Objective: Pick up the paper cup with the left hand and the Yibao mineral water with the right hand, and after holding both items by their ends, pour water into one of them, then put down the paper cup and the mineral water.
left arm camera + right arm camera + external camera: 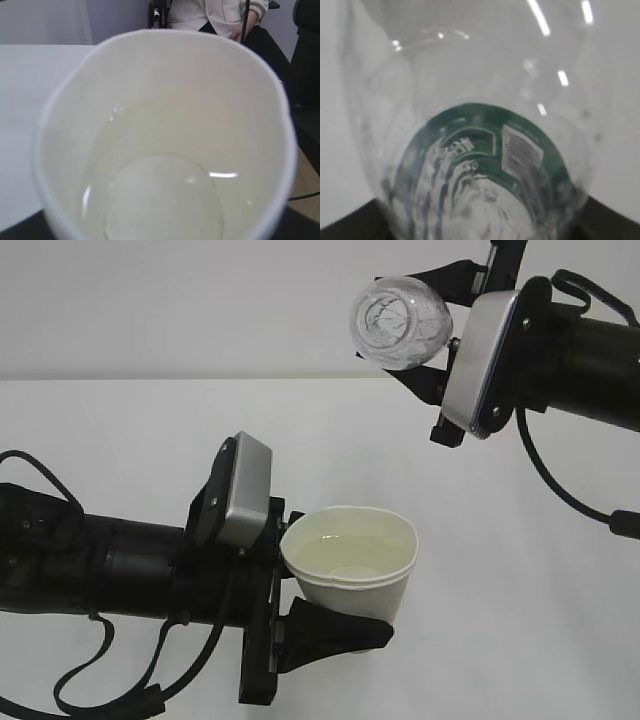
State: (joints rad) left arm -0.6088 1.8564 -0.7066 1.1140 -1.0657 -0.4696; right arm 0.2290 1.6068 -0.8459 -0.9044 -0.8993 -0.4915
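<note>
Filling nearly the whole left wrist view, the paper cup (165, 140) is showing me its cream inside, smooth and slightly glossy, with clear water (165, 200) standing well above its round bottom; its rolled rim is bending a little out of round, so I am judging the wall to be thin and easily squeezed. My left hand (335, 615) is clenching the cup low on its tapered white wall, holding it upright and clear of the white table (120, 440); the black fingers are wrapping around the lower part of it. My right hand (440, 345) is grasping the Yibao mineral water (400, 322) up high and well apart from the cup, with its ribbed base turned toward the exterior camera, so the bottle is lying roughly level or tipped; in the right wrist view the clear plastic is looking thin and creased, with the dark green label band (490, 140) curving around it, and I cannot tell how much water is left inside. I am judging the pouring to be done or nearly so; next I am needing to bring the bottle upright, then lower both things gently onto the table and let go, keeping the cup level so nothing spills.
</note>
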